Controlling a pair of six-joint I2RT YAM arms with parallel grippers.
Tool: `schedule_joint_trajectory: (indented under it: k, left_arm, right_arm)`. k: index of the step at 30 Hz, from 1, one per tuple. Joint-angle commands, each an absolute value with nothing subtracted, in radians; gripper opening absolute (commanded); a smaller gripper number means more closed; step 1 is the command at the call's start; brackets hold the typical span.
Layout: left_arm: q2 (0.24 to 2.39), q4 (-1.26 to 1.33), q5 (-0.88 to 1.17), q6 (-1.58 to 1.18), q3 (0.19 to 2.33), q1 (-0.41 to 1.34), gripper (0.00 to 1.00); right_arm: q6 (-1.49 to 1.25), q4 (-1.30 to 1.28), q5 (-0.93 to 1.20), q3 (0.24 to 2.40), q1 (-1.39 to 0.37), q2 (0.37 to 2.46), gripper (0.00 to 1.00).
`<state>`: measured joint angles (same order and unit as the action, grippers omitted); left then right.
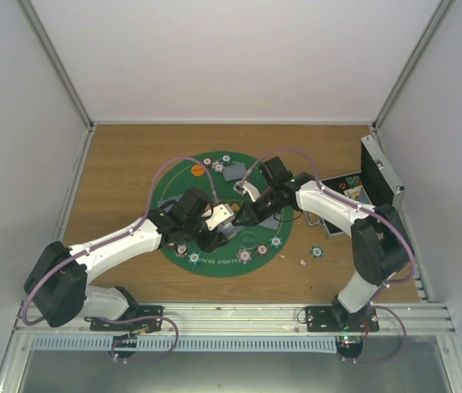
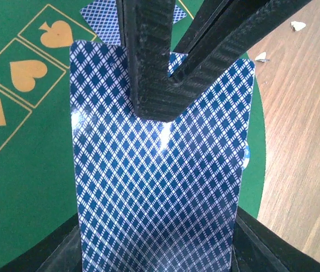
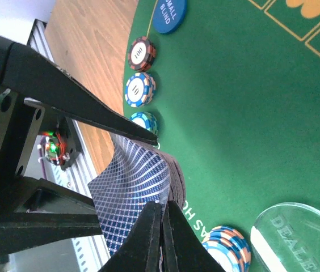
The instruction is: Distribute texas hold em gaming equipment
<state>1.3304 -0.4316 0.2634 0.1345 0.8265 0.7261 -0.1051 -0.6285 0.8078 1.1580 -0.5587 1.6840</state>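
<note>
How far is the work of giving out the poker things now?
Done: chip stacks and a blue disc sit along the mat's edge; some cards lie at its far side. In hand: the left gripper holds the deck, the right gripper pinches its top card. Left: the rest of the deck, and one chip lying off the mat on the table.

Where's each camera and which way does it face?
Top external: above and behind, facing down at the green felt mat; left arm and right arm show.
Left wrist: faces along the left gripper at the card deck it holds.
Right wrist: faces along the right gripper, shut on the top card.
Shared: both wrist views see that deck.
</note>
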Motion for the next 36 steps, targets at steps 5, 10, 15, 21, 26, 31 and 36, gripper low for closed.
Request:
schedule_joint_trajectory:
  k: [5, 10, 15, 21, 26, 31, 36]
  left_arm:
    - [1.298, -0.387, 0.234, 0.132, 0.818, 0.730, 0.55]
    - [1.295, -0.385, 0.192, 0.139, 0.804, 0.728, 0.55]
    - [1.293, -0.383, 0.178, 0.141, 0.793, 0.704, 0.55]
    - [1.301, -0.379, 0.194, 0.144, 0.796, 0.682, 0.55]
    - [1.315, -0.374, 0.198, 0.148, 0.802, 0.674, 0.55]
    - [1.326, -0.370, 0.198, 0.149, 0.806, 0.667, 0.55]
    - [1.336, -0.367, 0.198, 0.149, 0.810, 0.659, 0.55]
  right_arm:
    - [-0.104, -0.645, 0.696, 1.128, -0.515, 1.628, 0.01]
    - [-0.151, -0.578, 0.592, 1.114, -0.406, 1.635, 0.01]
    - [-0.244, -0.396, 0.629, 1.136, -0.291, 1.707, 0.01]
    - [-0.300, -0.292, 0.735, 1.294, -0.229, 1.903, 0.01]
    - [-0.298, -0.331, 0.778, 1.508, -0.219, 2.089, 0.01]
    - [-0.302, -0.378, 0.824, 1.681, -0.215, 2.234, 0.01]
    - [-0.294, -0.440, 0.814, 1.789, -0.213, 2.333, 0.01]
